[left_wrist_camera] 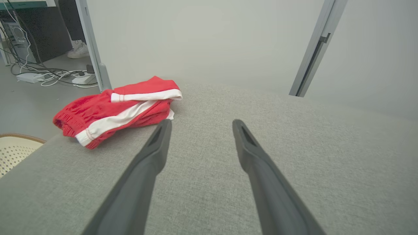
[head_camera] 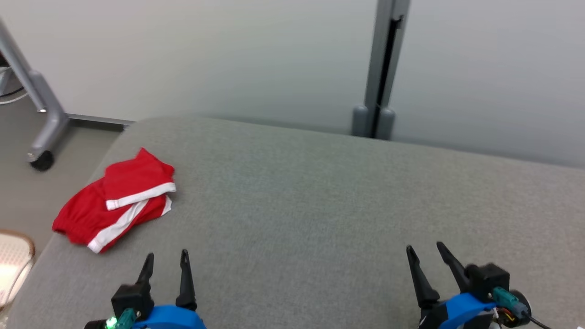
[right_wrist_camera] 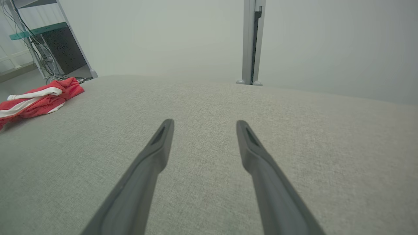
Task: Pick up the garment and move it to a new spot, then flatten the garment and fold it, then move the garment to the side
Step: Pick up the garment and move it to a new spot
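Note:
The garment (head_camera: 114, 201) is a pair of red shorts with white stripes, lying folded in a small heap at the left edge of the grey padded surface (head_camera: 320, 205). My left gripper (head_camera: 166, 256) stands open near the front edge, just right of and nearer than the garment, with nothing between its fingers. In the left wrist view the garment (left_wrist_camera: 114, 111) lies ahead and left of the left gripper (left_wrist_camera: 200, 124). My right gripper (head_camera: 425, 249) is open at the front right, far from the garment. In the right wrist view the right gripper (right_wrist_camera: 205, 124) is empty and the garment (right_wrist_camera: 36, 98) shows at far left.
A grey partition wall runs behind the surface, with an upright post (head_camera: 381, 68). To the left are a wheeled frame leg (head_camera: 43, 114), floor cables (left_wrist_camera: 52, 76) and a pale woven basket (head_camera: 13, 260). A person's shoe (left_wrist_camera: 77, 50) shows far back.

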Controlling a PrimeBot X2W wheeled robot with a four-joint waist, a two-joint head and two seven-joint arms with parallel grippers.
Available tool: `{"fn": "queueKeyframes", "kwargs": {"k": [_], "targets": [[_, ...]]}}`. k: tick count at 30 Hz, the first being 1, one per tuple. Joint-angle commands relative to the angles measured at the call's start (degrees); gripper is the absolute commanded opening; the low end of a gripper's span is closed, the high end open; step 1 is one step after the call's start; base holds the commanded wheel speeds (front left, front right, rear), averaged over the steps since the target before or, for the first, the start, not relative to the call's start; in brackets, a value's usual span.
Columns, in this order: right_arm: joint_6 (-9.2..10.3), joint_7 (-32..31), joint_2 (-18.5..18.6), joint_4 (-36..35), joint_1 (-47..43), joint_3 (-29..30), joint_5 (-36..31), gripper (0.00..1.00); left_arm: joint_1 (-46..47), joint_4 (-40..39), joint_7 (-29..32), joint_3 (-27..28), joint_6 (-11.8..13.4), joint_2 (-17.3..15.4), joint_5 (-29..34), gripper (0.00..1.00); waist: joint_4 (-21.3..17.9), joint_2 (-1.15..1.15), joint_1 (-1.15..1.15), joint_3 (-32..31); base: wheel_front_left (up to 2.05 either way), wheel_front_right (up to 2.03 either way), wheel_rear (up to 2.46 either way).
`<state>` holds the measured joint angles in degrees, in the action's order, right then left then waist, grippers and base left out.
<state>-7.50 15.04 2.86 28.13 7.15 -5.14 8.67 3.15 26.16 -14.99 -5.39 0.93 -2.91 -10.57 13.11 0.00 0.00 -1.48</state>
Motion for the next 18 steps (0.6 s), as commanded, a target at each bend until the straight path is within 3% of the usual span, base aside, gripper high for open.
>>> {"fn": "queueKeyframes", "kwargs": {"k": [1, 9, 18], "targets": [[0.02, 0.2, 0.1, -0.2, -0.3, -0.4, 0.3, 1.00, -0.1, -0.1, -0.3, 0.4, 0.1, 0.0, 0.2, 1.00, 4.1, 0.00, 0.00, 2.2, 0.00, 0.00, 0.00], [0.02, 0.2, 0.1, 0.2, 1.2, -3.3, 1.2, 1.00, -1.4, -0.2, -0.3, 3.6, 0.5, 0.0, 0.4, 1.00, 13.8, 0.00, 0.00, 3.1, 0.00, 0.00, 0.00], [0.02, 0.2, 0.1, 0.9, 2.6, -5.7, 1.5, 1.00, -2.4, -0.4, -0.3, 5.4, 0.3, 0.0, -0.3, 1.00, 17.0, 0.00, 0.00, 3.8, 0.00, 0.00, 0.00]]}}
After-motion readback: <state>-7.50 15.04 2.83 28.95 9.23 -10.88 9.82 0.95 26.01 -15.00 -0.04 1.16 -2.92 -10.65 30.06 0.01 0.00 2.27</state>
